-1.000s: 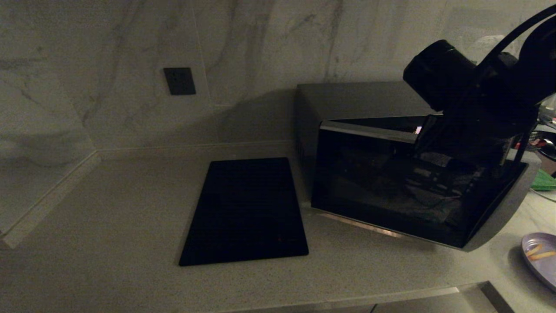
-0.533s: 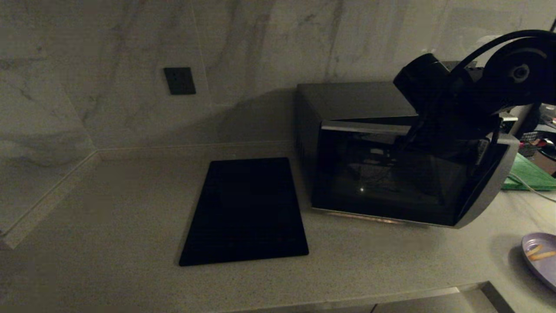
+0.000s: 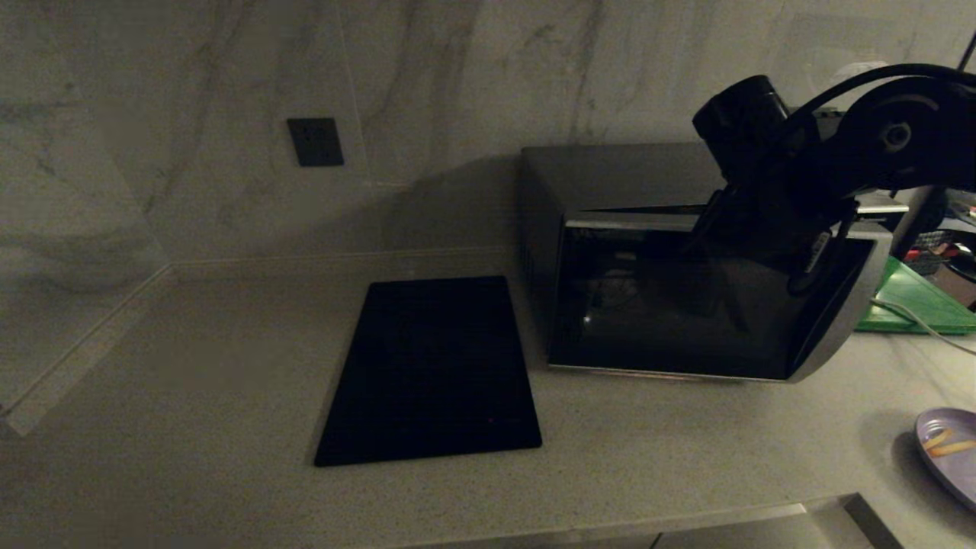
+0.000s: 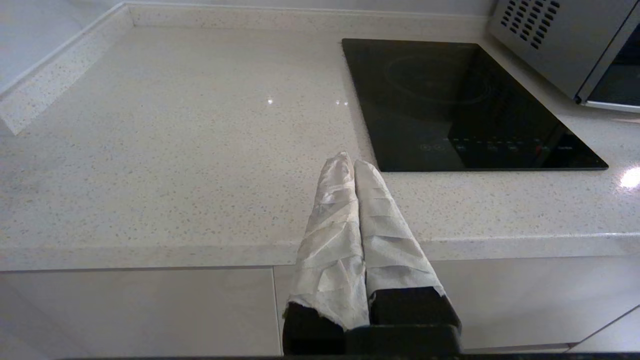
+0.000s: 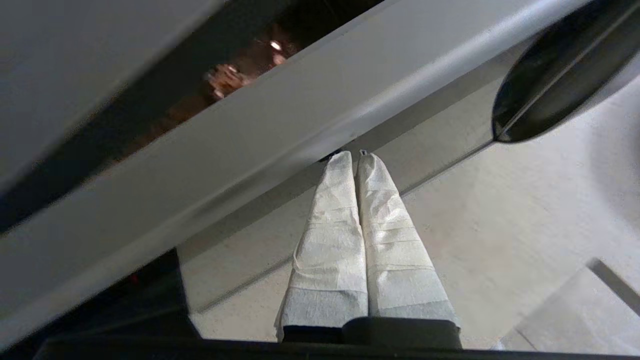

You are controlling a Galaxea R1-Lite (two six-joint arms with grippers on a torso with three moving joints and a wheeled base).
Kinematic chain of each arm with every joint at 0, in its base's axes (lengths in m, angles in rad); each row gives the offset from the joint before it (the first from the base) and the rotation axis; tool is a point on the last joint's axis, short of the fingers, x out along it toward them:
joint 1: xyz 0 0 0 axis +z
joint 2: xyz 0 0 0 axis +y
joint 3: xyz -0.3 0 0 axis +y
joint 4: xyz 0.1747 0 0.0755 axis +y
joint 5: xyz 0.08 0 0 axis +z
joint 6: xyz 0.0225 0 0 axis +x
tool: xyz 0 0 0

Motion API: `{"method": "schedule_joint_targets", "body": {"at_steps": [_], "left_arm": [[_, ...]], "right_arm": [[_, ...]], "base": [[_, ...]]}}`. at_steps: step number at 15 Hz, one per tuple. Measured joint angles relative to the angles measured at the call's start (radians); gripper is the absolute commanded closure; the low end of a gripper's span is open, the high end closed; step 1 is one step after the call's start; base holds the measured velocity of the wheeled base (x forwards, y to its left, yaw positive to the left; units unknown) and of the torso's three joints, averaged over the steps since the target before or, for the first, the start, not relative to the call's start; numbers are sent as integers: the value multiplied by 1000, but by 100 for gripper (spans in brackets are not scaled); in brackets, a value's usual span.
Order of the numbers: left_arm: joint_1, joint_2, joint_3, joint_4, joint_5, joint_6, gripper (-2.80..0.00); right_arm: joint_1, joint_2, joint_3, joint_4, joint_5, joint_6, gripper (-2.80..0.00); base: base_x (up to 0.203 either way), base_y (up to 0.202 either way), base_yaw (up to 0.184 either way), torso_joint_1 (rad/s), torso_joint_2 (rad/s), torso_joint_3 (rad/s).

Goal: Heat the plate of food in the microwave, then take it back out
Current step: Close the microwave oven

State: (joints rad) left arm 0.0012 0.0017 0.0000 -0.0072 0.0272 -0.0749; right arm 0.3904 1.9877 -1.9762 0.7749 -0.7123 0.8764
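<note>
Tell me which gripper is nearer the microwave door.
Right. The right gripper has its shut fingertips at the silver top edge of the microwave door. The left gripper is shut, off beyond the counter's front edge, with the black slab between it and the microwave.

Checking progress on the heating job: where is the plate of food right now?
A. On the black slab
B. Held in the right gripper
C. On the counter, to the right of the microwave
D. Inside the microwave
C: the plate of food sits on the counter, right of the microwave.
</note>
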Motion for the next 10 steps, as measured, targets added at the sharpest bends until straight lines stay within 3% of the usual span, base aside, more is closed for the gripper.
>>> {"method": "schedule_joint_targets", "body": {"at_steps": [10], "left_arm": [[0, 0, 0, 0, 0, 0, 0]], "right_arm": [[-59, 22, 0, -140, 92, -42, 0]], "base": [[0, 0, 0, 0, 0, 0]]}}
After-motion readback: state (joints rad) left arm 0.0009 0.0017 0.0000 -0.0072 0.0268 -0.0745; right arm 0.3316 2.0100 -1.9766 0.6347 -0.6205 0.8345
